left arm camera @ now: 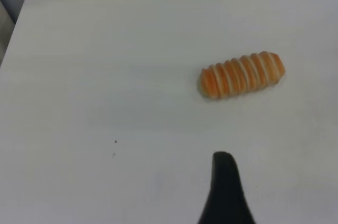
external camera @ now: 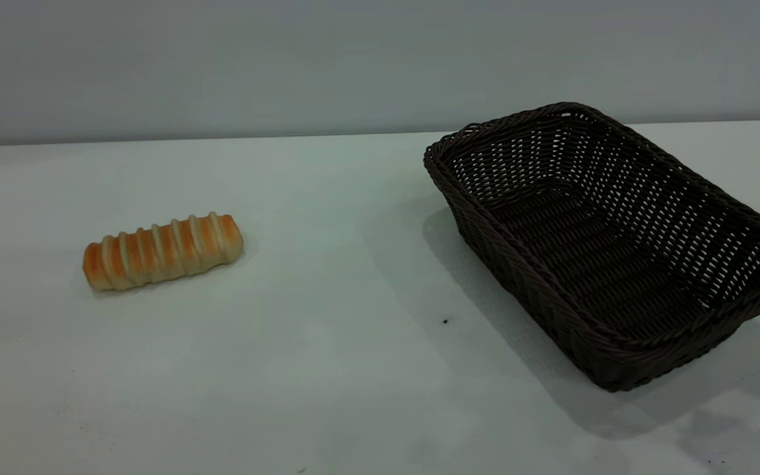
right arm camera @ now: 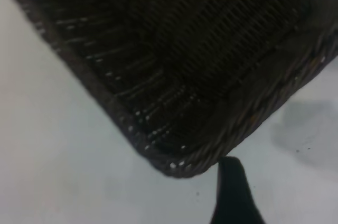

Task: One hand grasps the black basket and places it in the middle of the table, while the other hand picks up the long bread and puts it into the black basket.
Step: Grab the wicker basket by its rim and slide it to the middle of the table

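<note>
Even, soft overhead light, slightly dim grey cast. Black basket (external camera: 604, 244) throws broad soft shadow on table (external camera: 353, 369) toward 7 o'clock and 4 o'clock; long bread (external camera: 163, 251) leaves only thin one. No glare. Right wrist view blurred, dark; left wrist view mildly soft.

The black basket (external camera: 607, 264) was woven wicker, dark brown-black, with open-weave sides, a braided rim and a rough, faintly sheened surface. The long bread (external camera: 163, 251) had a smooth, matt golden crust with pale stripes. The table (external camera: 327, 369) was smooth, matt white.
</note>
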{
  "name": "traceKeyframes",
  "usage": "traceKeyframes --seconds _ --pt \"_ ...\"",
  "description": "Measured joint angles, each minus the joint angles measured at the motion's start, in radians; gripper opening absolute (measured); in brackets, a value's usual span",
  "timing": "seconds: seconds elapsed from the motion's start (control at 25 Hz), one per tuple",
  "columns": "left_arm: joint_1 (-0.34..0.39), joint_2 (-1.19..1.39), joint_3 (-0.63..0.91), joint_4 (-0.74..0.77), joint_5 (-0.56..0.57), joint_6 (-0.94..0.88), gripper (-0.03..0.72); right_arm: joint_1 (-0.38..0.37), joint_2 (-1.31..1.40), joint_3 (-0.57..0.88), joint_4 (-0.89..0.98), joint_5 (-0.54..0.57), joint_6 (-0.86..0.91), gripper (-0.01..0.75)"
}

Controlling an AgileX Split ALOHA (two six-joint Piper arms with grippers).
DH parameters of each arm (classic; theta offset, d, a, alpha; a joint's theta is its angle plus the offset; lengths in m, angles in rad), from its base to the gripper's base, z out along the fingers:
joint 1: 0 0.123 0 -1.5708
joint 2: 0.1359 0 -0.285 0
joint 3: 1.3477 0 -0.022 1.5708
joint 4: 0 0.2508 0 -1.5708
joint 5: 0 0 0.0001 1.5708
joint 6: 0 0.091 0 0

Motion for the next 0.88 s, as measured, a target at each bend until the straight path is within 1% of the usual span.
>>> traceKeyframes --seconds 0.36,0.56,0.88 --pt "0.000 0.000 0.000 0.000 0.000 -0.002 0.563 0.000 0.200 -0.003 0.219 -0.099 -0.048 0.511" --pt "0.000 0.000 0.000 0.000 0.000 -0.002 0.563 0.000 0.273 -0.058 0.293 -0.098 -0.090 0.510" --pt "0.000 0.000 0.000 0.000 0.000 -0.002 0.563 0.000 0.434 -0.141 0.397 -0.116 -0.094 0.510"
